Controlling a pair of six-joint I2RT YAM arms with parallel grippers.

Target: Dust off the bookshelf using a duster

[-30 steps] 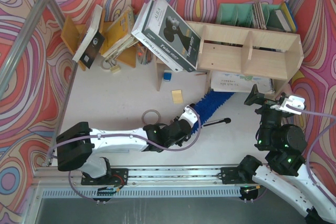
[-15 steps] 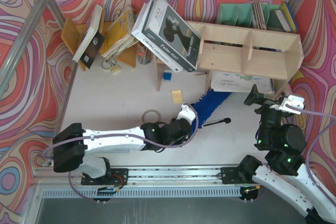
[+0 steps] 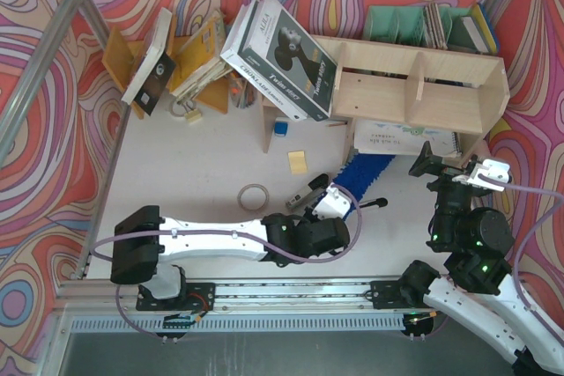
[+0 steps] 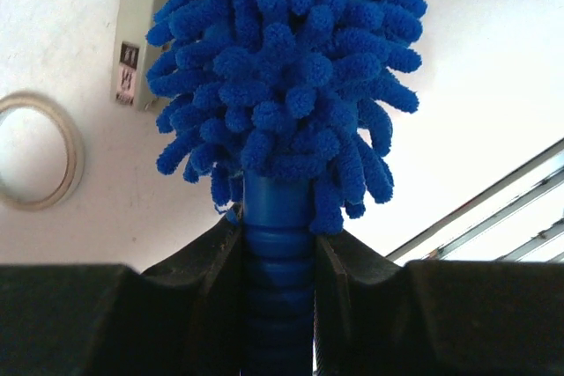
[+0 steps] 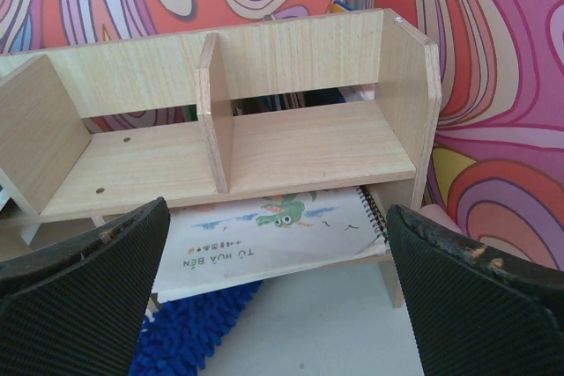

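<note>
The duster has a fluffy bright-blue head and a ribbed blue handle. My left gripper is shut on that handle just below the head. In the top view the left gripper is above the table in front of the bookshelf. The duster head points up-right, its tip at the shelf's lowest opening. My right gripper is open and empty, facing the bookshelf. The duster's tip shows below a spiral notebook.
A large boxed book leans on the shelf's left end. An orange-brown rack of tilted books stands at the back left. A tape ring, a yellow note and a black-tipped rod lie on the table.
My left gripper has moved right and slightly nearer with the duster in it, and its arm has swung right. The right arm has not moved.
</note>
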